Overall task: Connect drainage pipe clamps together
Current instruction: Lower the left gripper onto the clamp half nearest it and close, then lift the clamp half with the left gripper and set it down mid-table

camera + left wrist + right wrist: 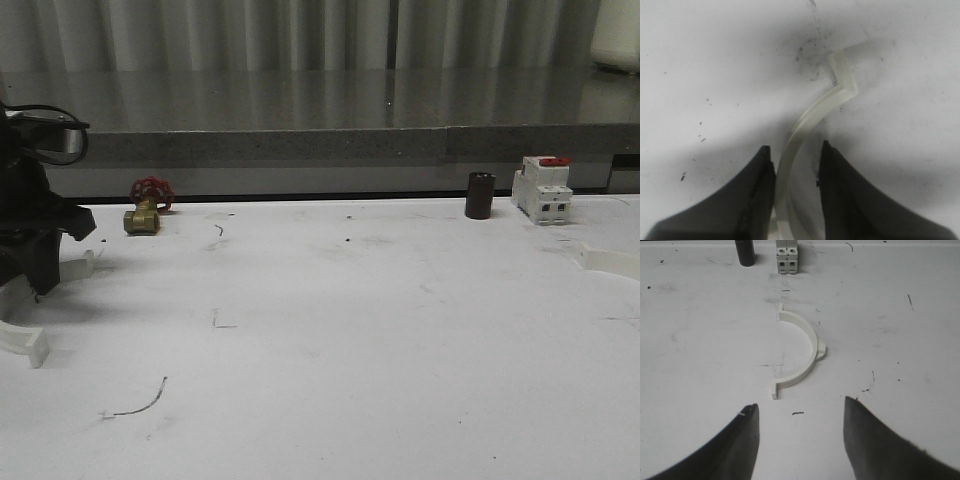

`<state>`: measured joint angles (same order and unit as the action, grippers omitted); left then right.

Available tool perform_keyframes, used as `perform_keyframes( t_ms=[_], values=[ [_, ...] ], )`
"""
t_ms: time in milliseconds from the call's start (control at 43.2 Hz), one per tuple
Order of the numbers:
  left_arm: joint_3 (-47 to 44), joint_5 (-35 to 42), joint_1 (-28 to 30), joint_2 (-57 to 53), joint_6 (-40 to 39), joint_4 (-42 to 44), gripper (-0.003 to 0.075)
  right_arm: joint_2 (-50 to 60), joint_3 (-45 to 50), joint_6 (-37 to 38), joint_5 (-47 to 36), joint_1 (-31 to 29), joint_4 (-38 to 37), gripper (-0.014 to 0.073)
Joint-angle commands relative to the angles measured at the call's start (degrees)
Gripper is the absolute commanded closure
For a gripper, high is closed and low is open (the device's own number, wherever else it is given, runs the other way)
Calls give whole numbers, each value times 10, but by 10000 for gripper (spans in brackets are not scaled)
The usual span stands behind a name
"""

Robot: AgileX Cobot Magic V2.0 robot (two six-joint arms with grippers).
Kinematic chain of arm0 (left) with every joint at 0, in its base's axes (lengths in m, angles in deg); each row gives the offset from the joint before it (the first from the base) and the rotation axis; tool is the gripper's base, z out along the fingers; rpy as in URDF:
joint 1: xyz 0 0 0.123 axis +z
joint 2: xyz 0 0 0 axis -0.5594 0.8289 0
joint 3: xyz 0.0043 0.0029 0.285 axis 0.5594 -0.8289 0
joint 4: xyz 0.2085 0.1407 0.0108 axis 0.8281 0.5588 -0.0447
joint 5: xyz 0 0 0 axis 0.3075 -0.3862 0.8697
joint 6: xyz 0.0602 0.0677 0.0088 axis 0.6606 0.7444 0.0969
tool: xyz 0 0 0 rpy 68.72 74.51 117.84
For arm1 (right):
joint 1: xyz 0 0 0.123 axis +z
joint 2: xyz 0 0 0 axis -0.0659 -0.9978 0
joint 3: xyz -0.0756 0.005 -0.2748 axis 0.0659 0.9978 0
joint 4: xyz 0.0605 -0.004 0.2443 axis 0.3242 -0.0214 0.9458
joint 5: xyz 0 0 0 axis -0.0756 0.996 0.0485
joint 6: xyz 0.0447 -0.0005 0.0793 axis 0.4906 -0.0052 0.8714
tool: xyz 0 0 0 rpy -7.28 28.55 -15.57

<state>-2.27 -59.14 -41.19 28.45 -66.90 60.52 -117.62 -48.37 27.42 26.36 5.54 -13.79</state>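
Observation:
One white clamp half [805,120] lies on the white table at the far left, its end tab [28,345] showing below my left arm. My left gripper [795,146] stands open astride its band: one finger [762,175] touches the band, while a gap separates the other finger from it. In the front view the left gripper [42,280] hangs low over this clamp. The other clamp half [800,350] lies flat at the table's far right [612,261]. My right gripper [800,410] is open and holds nothing, a short way back from that clamp's near tab.
A brass valve with a red handwheel [148,208] stands at the back left. A dark cylinder [480,195] and a white red-topped switch [543,190] stand at the back right, beyond the right clamp. A grey counter edge [300,145] runs behind the table.

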Motion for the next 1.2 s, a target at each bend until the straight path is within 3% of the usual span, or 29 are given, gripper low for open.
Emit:
perform_keyframes(
  t_ms=[0, 162, 509, 786, 971, 1180],
  values=[
    [16, 6, -2, -27, -1, 0, 647, -4, -18, -3, -33, -3, -6, 179],
    [16, 8, -2, -27, -1, 0, 739, -4, -18, -3, -33, -3, -6, 179],
    [16, -31, -23, -97, -1, 0, 741, -4, -18, -3, -33, -3, -6, 179],
    [23, -41, -143, -159, -1, 0, 741, -4, -18, -3, -33, -3, -6, 179],
    [86, -62, -228, -111, -9, -7, 741, -4, -18, -3, -33, -3, -6, 179],
    [188, -105, -269, -24, -21, -8, 741, -4, -18, -3, -33, -3, -6, 179]
  ],
)
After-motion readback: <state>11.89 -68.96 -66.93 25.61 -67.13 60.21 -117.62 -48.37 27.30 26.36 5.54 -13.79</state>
